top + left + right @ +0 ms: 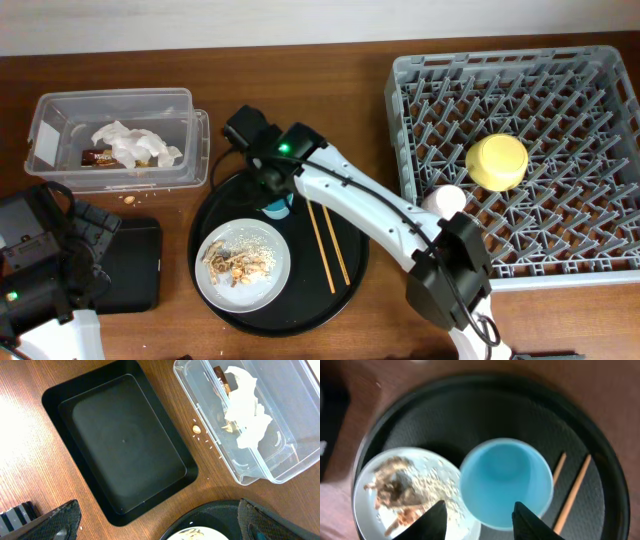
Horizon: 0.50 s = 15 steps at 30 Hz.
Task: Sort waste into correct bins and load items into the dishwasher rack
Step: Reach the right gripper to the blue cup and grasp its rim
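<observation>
The light-blue cup (506, 480) stands upright on the round black tray (350, 262), beside the pale grey plate (268, 268) that holds brown food scraps (395, 482). My right gripper (482, 522) is open just above the cup, one finger at each side of its rim; in the overhead view it (272, 185) hides most of the cup (278, 209). The chopsticks (328, 245) lie on the round tray. The yellow bowl (497, 161) and the pale pink cup (445, 198) sit in the grey rack (560, 265). My left gripper (160, 527) is open and empty.
The clear tub (195, 150) holds white tissue (247, 407) and a brown wrapper (97, 157). The shallow black tray (120, 445) is bare, partly under my left arm (45, 260). A crumb (196, 429) lies on the table between tub and tray.
</observation>
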Motion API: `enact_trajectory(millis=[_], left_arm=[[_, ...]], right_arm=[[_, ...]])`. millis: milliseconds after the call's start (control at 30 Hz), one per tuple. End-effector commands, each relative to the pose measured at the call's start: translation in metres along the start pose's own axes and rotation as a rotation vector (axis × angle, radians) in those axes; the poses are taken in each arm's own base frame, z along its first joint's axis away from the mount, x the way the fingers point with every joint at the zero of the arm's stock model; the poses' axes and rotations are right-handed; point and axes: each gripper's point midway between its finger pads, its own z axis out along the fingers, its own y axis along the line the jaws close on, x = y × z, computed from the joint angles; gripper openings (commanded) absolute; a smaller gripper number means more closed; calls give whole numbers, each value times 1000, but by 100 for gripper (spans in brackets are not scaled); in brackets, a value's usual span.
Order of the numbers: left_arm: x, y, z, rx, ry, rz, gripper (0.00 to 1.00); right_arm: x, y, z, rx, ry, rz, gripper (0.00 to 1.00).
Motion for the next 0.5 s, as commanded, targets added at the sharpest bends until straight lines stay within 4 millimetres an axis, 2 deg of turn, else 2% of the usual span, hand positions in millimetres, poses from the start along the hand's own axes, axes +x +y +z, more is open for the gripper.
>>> enact_trajectory(millis=[0,133,333,467], left_arm=[[-2,1,-1,0,-7,-8,99],[-2,1,-1,0,-7,-8,99],[-2,1,-1,1,-7,-8,99],[-2,1,-1,0,-7,-8,99]], right_arm=[[-15,18,-6,60,-98,-47,41],[-16,17,9,164,-133,-16,41],[-9,7,41,193,-79,-11,41],[-2,5,54,202,-49,-15,41]])
